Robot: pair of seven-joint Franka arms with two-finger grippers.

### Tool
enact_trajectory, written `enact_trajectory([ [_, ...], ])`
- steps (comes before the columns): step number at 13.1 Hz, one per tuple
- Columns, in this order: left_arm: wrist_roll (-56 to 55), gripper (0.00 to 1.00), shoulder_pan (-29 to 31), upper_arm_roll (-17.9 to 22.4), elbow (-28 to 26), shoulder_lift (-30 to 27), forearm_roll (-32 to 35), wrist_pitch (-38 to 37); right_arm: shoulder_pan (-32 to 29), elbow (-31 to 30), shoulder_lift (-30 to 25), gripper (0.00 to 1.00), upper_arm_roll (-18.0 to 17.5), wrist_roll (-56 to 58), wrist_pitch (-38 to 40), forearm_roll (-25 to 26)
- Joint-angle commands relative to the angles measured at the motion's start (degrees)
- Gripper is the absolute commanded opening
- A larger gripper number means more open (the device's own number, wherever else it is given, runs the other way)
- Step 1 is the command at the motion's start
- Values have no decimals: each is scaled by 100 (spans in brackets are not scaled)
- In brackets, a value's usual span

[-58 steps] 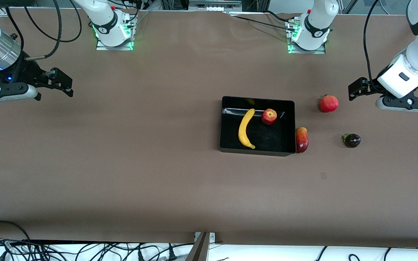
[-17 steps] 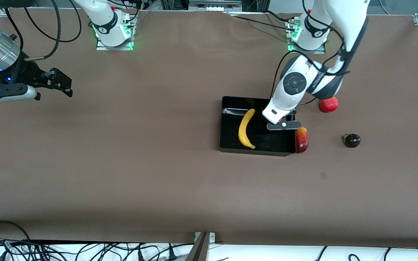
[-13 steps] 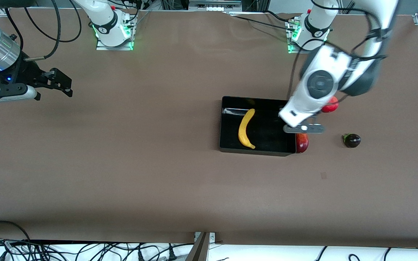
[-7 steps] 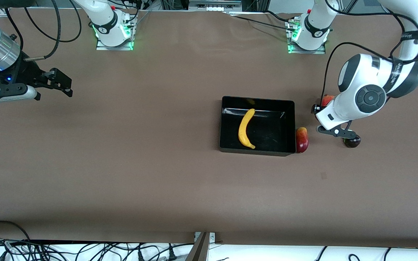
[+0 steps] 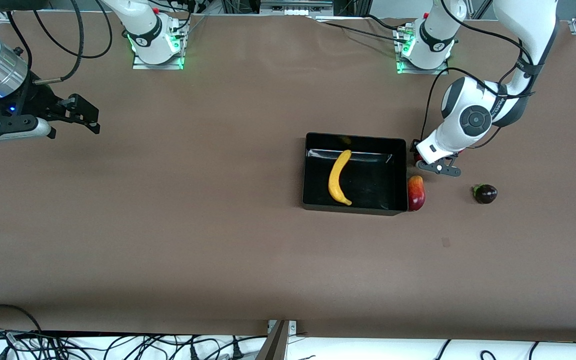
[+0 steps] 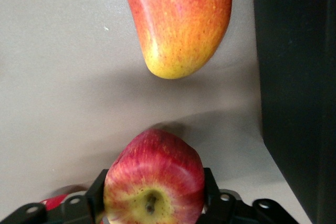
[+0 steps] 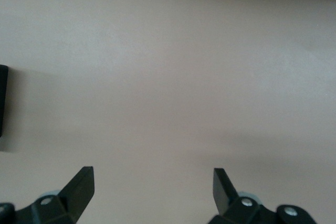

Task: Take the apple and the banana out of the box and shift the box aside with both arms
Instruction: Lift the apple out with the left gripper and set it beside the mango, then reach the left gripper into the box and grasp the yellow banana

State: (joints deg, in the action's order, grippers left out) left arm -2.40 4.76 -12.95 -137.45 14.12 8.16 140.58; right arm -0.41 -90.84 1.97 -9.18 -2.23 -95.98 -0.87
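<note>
Since the earlier frames the apple (image 6: pixel 153 179) has left the box (image 5: pixel 310 170), and the left arm has swung back from over the dark purple fruit (image 5: pixel 485 193) toward the box's end wall. Its left gripper (image 5: pixel 422 161) now sits low over the desk (image 5: pixel 168 240) just beside that wall, on the side toward the left arm's end of the desk. The left wrist view shows the apple between the jaws, stem dimple facing the camera; whether the fingers pinch it or have just let go I cannot tell. Beneath and ahead of it lies the elongated red-and-yellow fruit (image 5: pixel 416 193), touching the box's outer wall, nearer to the front camera than the apple.

With the apple out, the banana (image 5: pixel 338 176) comes next. It lies alone in the box, in the half toward the right arm's end, its long axis running from the wall farthest from the front camera toward the nearest one, bowed slightly. The left gripper is much the nearer one to it.

The right gripper (image 5: pixel 75 112) waits over bare desk well apart from everything, jaws spread wide. Open brown surface lies all around the box except at the end crowded by fruit.
</note>
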Motion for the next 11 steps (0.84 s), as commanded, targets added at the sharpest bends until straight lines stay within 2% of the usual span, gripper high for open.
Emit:
enact_trajectory([
  [1, 99, 100, 78, -49, 60, -146, 54, -82, 14, 40, -4, 100, 4, -32, 18, 8],
  [3, 187, 100, 78, -67, 227, -426, 98, -337, 6, 40, -4, 100, 4, -23, 27, 8],
  [4, 170, 100, 34, -76, 445, -575, 89, -616, 14, 40, -4, 100, 4, -14, 18, 8],
  [5, 161, 100, -10, -84, 891, -603, 46, -1228, 14, 40, -4, 100, 4, -23, 18, 8],
  [7, 56, 100, -28, -355, 1945, -402, -164, -2355, 14, 49, -13, 100, 4, -32, 18, 8],
  [8, -110, 100, -45, -487, 2333, -279, -348, -2673, 14, 49, -13, 100, -5, -32, 27, 8],
  [10, -592, 100, -264, -821, 2871, 89, -447, -2869, 14, 40, -13, 100, 4, -32, 35, -1],
  [11, -1222, 100, -491, -910, 3039, 309, -438, -2852, 14, 40, -13, 100, 4, -32, 53, -1],
])
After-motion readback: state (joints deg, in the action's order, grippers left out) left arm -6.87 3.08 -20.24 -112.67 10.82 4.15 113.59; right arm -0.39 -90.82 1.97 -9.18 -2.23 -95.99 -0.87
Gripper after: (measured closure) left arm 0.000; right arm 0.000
